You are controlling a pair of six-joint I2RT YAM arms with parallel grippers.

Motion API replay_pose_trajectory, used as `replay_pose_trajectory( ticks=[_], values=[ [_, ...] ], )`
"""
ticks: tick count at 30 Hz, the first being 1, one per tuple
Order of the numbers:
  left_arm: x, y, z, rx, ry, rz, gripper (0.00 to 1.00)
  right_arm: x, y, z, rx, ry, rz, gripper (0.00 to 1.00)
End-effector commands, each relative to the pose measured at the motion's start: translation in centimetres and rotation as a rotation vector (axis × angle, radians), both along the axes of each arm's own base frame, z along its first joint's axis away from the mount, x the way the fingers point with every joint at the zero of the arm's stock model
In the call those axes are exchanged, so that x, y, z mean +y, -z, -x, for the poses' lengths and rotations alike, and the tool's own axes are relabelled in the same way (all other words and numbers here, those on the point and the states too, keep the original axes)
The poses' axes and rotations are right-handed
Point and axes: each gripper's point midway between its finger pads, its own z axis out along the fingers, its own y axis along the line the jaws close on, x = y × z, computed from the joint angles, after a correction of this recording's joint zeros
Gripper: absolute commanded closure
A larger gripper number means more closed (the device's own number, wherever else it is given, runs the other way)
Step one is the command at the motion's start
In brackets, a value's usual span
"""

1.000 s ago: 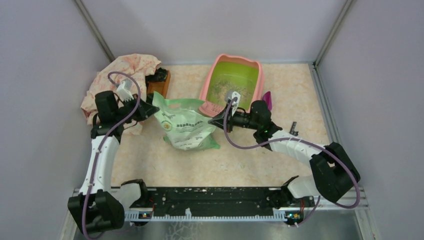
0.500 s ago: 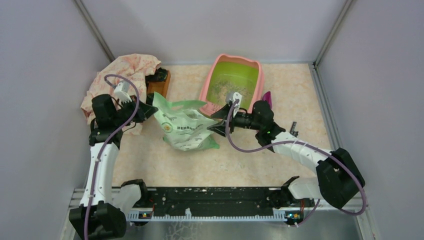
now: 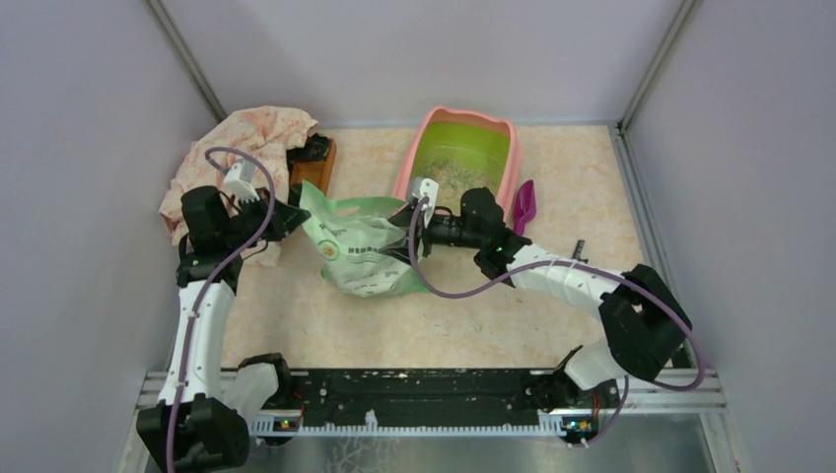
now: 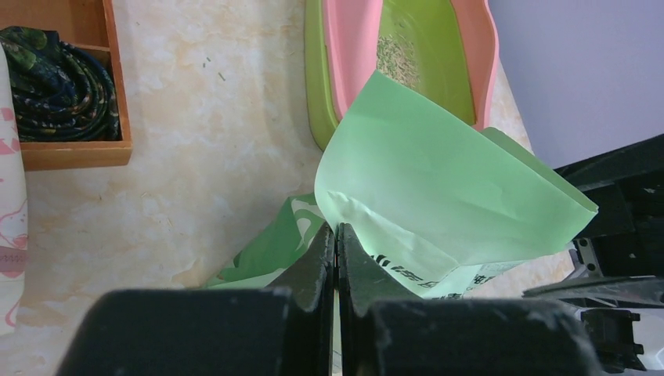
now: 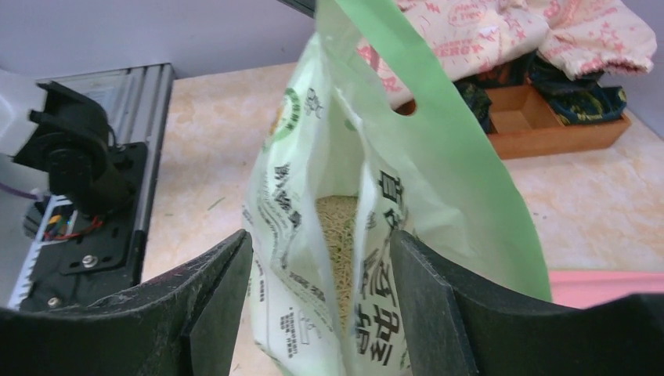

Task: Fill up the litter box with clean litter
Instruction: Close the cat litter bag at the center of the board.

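The litter box (image 3: 514, 169), pink-rimmed and lime-green inside, stands at the back centre with a thin scatter of clean litter (image 3: 455, 173) on its floor; the left wrist view also shows the box (image 4: 352, 47). In front of it a light green printed bag (image 3: 360, 251) stands tilted. My left gripper (image 3: 296, 213) is shut on the bag's (image 4: 438, 188) upper edge (image 4: 337, 235). My right gripper (image 5: 321, 266) is open, one finger on each side of the bag's (image 5: 438, 157) gaping mouth. Beige granules (image 5: 338, 243) show inside.
A magenta scoop (image 3: 523, 205) lies right of the litter box. A wooden box (image 3: 313, 163) holding dark cloth (image 4: 55, 86) sits at the back left, beside a pink patterned cloth (image 3: 246, 148). Grey walls close in on three sides.
My right gripper has opened, let go of the bag's right end and moved left to the bag's mouth. The bag has stayed about where it was. My left gripper keeps its hold.
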Motion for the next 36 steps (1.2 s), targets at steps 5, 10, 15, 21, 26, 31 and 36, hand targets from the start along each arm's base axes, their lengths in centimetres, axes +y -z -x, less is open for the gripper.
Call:
replay_pose_trajectory(
  ticks=[5,10,15,21,26,31,36],
  values=[
    [1.1,-1.1,-0.8,-0.086,-0.034,-0.046,0.97,1.5,-3.0,-3.6,-0.109,0.100,-0.069,0.34],
    [1.2,-0.8,-0.8,-0.082,-0.036,-0.045,0.97,2.3,-3.3,-3.9,-0.107,0.073,-0.076,0.37],
    [1.2,-0.6,-0.9,-0.081,-0.036,-0.043,0.97,2.8,-3.7,-4.0,-0.093,0.057,-0.091,0.59],
    [1.9,-1.1,-1.1,-0.082,-0.063,-0.054,0.97,2.3,-3.1,-4.0,-0.090,0.082,-0.070,1.00],
    [2.7,-1.4,-1.4,-0.071,-0.106,-0.064,0.98,1.1,-3.3,-4.0,-0.125,0.130,-0.050,1.00],
    [3.1,-1.8,-1.6,-0.073,-0.127,-0.057,0.97,-0.6,-3.5,-4.5,-0.178,0.226,-0.027,1.00],
    [2.9,-2.2,-1.7,-0.078,-0.122,-0.043,0.97,-1.8,-3.4,-5.0,-0.230,0.315,0.011,1.00]
  ],
)
